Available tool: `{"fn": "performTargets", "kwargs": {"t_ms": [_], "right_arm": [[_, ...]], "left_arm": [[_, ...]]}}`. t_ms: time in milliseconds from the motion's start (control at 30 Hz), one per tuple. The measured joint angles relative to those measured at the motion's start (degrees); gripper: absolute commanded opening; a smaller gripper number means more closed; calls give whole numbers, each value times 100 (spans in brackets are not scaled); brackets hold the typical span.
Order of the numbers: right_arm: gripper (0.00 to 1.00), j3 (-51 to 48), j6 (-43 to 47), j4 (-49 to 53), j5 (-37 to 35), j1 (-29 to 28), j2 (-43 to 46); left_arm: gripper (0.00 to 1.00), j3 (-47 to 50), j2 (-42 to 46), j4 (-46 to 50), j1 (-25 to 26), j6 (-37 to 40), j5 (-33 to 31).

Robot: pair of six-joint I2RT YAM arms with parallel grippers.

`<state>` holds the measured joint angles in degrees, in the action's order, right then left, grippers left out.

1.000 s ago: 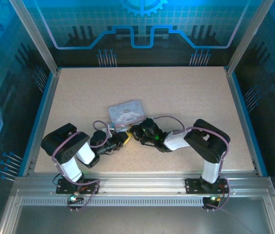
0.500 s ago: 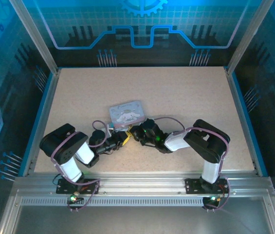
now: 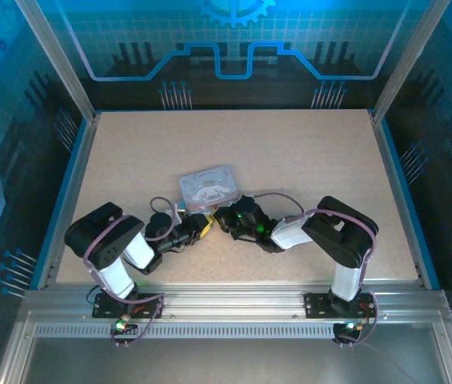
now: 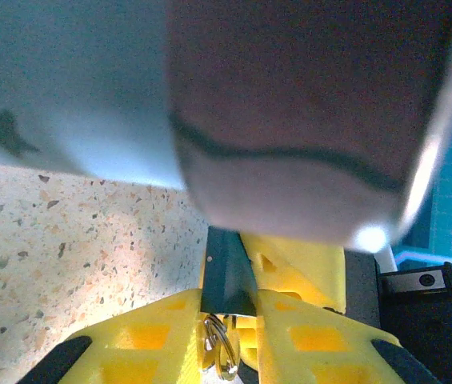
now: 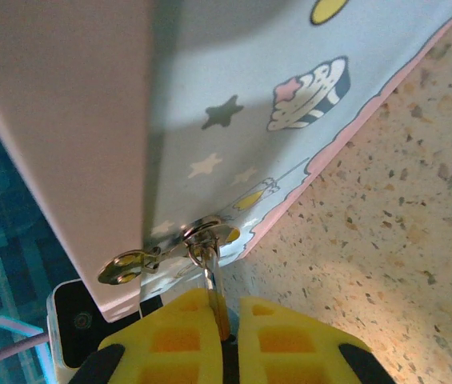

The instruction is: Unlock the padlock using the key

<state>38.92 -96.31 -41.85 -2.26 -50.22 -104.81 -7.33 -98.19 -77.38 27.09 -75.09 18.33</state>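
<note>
Both grippers meet just below the pale blue cartoon tin (image 3: 206, 184). In the left wrist view my left gripper (image 4: 230, 298) is shut on the padlock (image 4: 224, 268), a dark bluish block standing between its yellow fingers. A metal key ring (image 4: 222, 352) hangs at the block's near end. The key's blade is hidden. In the right wrist view my right gripper (image 5: 224, 306) is shut on a thin metal shackle (image 5: 214, 280). That shackle loops through the tin's clasp ring (image 5: 207, 234). From above, the left gripper (image 3: 200, 227) and the right gripper (image 3: 219, 218) touch tip to tip.
The tin lies near the middle of the speckled table (image 3: 290, 152), with open tabletop behind and to both sides. A flat metal latch tab (image 5: 130, 266) sticks out beside the clasp. A yellow finger of the right gripper (image 4: 310, 264) shows behind the padlock. Blue rails edge the table.
Almost nothing: the left arm has settled slightly to the left, and both grippers stay joined below the tin with the same holds.
</note>
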Motion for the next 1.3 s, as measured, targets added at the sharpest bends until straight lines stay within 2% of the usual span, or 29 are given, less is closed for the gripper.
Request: {"fn": "performTargets", "kwargs": {"t_ms": [233,567,800,933,1067,1300], "right_arm": [[0,22,35,61,-24,4,2],[0,321,284,1003,-26,2,227],[0,844,835,2741,-105,2,608],[1,986,1051,3307,-129,2,741],[4,1154,1185,3626,-22,2,739],[7,1458,1364,3974,197,2,651]], "left_arm": [[0,11,0,7,-11,0,17],[0,44,48,2,46,109,-4],[0,42,129,39,540,658,-514],[0,42,334,260,820,1078,-852],[0,31,901,1008,997,1635,-1172],[0,-367,2487,3641,1355,3047,-1982]]}}
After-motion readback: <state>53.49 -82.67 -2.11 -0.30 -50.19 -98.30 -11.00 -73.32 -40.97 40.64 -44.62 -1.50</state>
